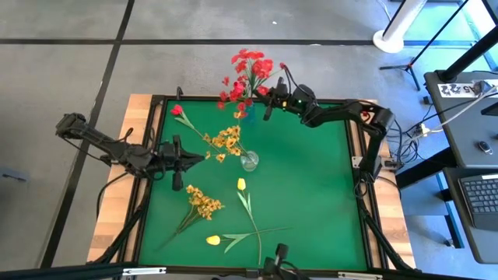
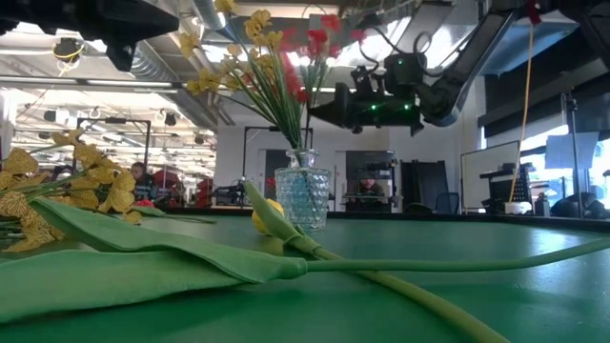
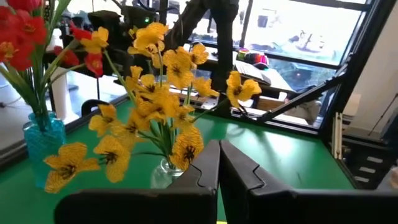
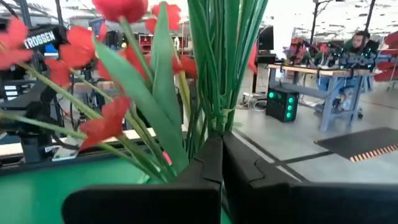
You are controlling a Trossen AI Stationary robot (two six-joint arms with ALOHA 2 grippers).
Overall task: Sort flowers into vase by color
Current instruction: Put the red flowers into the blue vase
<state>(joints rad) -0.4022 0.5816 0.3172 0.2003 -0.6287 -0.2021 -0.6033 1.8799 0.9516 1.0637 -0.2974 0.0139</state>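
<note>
A blue vase [image 1: 247,113] at the far edge holds red flowers [image 1: 250,68], which fill the right wrist view [image 4: 118,68]. A clear vase [image 1: 249,161] at mid-table holds a yellow spray [image 1: 226,141] [image 3: 158,93]. Lying flat on the green mat are a red bloom [image 1: 177,110], another yellow spray [image 1: 203,201] and two yellow tulips [image 1: 241,184] [image 1: 213,240]. My right gripper [image 1: 267,107] [image 4: 222,146] is shut, high up, right at the red flowers' green stems [image 4: 217,81]. My left gripper [image 1: 201,158] [image 3: 219,163] is shut and empty, left of the clear vase. My right gripper comes level from the table's right at the bundle of green stems [image 4: 214,121] above the blue vase. The stems rise just beyond the shut fingertips, which hide the spot, so I cannot tell whether it touches or pinches any of them.
A black raised frame [image 1: 352,140] borders the green mat [image 1: 311,187], whose right half is bare. A long tulip stem and leaf [image 2: 286,257] lie close before the low camera. Beyond the table there are desks, equipment and a seated person [image 4: 359,43].
</note>
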